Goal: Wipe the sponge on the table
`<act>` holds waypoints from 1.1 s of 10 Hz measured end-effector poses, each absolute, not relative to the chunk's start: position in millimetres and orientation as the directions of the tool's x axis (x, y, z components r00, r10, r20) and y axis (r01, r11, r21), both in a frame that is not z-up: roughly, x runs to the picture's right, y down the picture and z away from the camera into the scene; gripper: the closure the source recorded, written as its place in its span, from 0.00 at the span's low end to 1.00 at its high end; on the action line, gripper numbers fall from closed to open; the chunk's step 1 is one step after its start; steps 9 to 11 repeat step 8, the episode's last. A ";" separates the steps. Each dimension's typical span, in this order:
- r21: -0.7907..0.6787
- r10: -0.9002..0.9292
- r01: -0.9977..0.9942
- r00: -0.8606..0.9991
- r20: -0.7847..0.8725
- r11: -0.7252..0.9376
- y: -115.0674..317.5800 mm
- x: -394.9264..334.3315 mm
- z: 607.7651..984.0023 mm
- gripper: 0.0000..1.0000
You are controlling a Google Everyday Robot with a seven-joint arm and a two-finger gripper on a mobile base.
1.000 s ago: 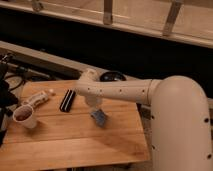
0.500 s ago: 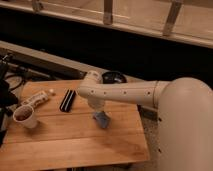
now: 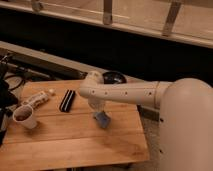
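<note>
The small light-blue sponge [image 3: 103, 119] is at the right middle of the light-brown wooden table [image 3: 70, 142], tilted, right under the end of my white arm. My gripper [image 3: 98, 111] points down onto the sponge's top and is mostly hidden by the arm and wrist. The sponge touches or sits just at the tabletop; I cannot tell which.
A black flat ridged bar [image 3: 67, 100] lies left of the arm. A paper cup [image 3: 25, 116] stands near the left edge, with a white bottle-like item [image 3: 39, 98] lying behind it. A dark bowl [image 3: 114, 77] sits at the far edge behind the arm. Cables hang at far left.
The arm has swung slightly to the right and the sponge has shifted a little along the table with it.
</note>
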State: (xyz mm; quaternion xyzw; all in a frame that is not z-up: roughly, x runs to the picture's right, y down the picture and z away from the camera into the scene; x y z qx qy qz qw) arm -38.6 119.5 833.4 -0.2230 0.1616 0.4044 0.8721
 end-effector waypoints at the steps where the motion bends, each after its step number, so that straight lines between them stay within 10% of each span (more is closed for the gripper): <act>1: -0.260 0.633 -0.778 0.621 -0.462 0.573 122.2 -43.0 830.8 1.00; 11: -0.247 0.648 -0.791 0.604 -0.464 0.560 126.8 -38.2 825.7 1.00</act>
